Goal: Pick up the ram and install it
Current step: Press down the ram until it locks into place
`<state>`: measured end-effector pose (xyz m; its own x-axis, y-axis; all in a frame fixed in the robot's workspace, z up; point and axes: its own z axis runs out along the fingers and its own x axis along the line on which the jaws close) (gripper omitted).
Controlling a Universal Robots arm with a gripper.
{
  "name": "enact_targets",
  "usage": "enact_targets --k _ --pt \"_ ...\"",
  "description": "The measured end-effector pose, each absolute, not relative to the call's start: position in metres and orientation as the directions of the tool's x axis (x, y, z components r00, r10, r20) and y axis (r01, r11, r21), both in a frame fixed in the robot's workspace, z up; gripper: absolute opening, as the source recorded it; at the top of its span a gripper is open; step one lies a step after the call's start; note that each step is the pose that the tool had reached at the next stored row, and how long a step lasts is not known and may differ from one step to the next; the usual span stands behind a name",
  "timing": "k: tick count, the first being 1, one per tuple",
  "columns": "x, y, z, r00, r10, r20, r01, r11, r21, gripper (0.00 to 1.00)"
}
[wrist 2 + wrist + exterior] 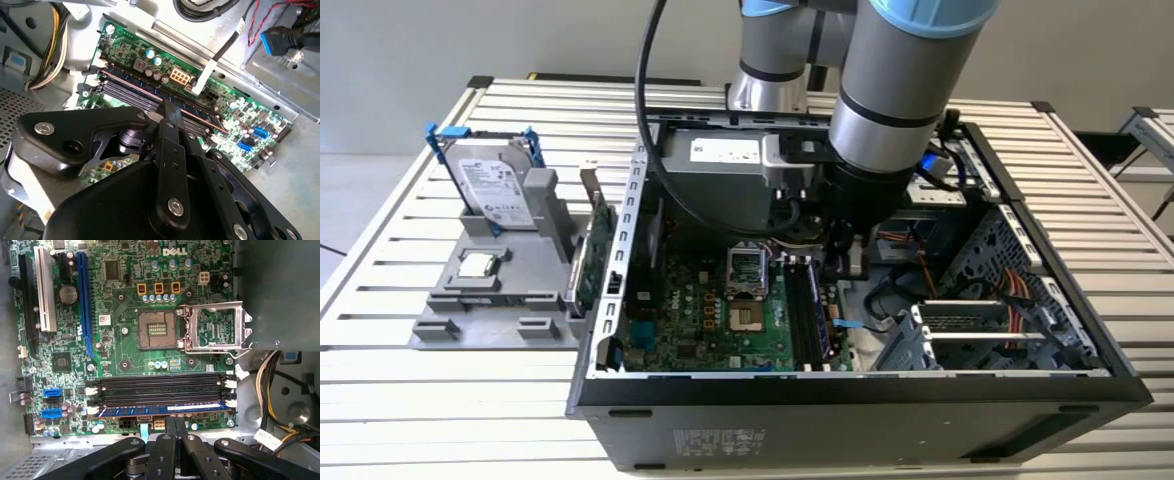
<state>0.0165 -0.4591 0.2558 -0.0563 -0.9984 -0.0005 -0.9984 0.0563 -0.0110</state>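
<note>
black gripper (174, 426) fingers are pressing together, jaws narrow, just beside the ram (160, 410), which is sitting in the outermost memory slot of the motherboard (125, 330), holding nothing.

Ram (160, 410): slim, long, narrow stick module with a blue-looking face and small white labels, seen in the first wrist view. It lies flat along the slot row, parallel to the black memory slots, in the slot of the bank farthest from the CPU socket, at 6 o'clock from that socket. White latch clips sit at both of its ends. It looks level along its length. In the exterior view the ram (829, 312) is a thin blue-edged strip inside the open case.
</note>
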Motion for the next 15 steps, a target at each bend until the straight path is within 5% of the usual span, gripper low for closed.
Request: enact_targets --k 15 --pt "0.0159 -0.4587 0.2467 -0.052 -0.999 -0.001 -0.999 0.052 -0.010 0.00"
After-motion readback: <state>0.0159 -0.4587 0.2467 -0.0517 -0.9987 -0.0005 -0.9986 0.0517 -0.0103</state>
